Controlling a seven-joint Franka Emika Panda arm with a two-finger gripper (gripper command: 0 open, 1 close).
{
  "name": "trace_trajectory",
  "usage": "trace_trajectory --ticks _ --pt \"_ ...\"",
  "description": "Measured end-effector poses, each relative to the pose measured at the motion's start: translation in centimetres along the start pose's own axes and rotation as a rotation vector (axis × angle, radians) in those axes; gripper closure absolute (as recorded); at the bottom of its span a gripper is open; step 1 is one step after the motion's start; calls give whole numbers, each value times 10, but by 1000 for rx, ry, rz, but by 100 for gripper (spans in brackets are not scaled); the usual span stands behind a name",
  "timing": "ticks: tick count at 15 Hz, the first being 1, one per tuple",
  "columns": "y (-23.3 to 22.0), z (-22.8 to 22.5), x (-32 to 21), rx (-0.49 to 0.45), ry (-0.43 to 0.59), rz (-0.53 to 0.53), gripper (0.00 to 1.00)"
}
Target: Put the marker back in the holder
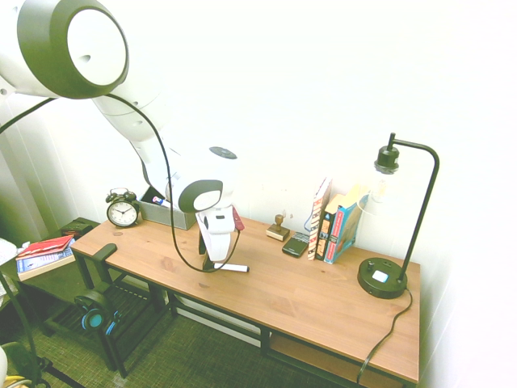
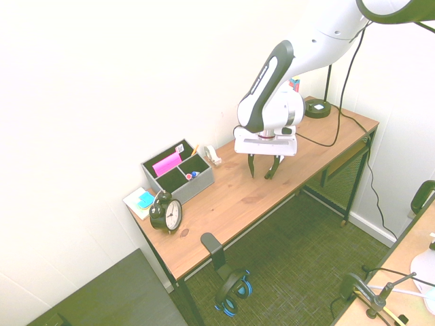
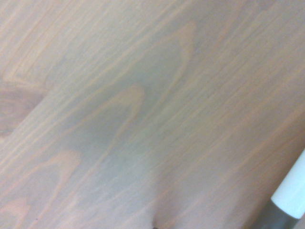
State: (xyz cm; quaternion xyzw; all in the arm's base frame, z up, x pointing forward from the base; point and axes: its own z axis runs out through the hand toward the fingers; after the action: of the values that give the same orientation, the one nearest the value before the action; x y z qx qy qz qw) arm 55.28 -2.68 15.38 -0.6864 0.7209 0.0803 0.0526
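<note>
Marker [image 1: 234, 267], just one, lies on the desk [image 1: 307, 301] beneath the lone gripper [image 2: 260, 177], whose fingers stand spread. Its black end points toward the single lamp [image 1: 383, 279], long axis roughly lengthwise along the desk, slightly skewed. One holder [image 2: 194, 193] sits beside one clock [image 2: 172, 214].

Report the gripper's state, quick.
Gripper: open, fingers apart; white-barrelled marker right by the fingertips, no grip on it visible.

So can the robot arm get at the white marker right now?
Probably yes: the fingers look apart, right down by the white-barrelled marker on the wooden desk, and nothing seems to block them.
</note>
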Motion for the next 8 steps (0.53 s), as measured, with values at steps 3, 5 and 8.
trace_trajectory --ticks 3,5,8 --pt "3 0 6 -5 -2 10 100" --pt "6 0 9 -8 -1 13 100" --pt "10 0 13 -9 1 13 100"
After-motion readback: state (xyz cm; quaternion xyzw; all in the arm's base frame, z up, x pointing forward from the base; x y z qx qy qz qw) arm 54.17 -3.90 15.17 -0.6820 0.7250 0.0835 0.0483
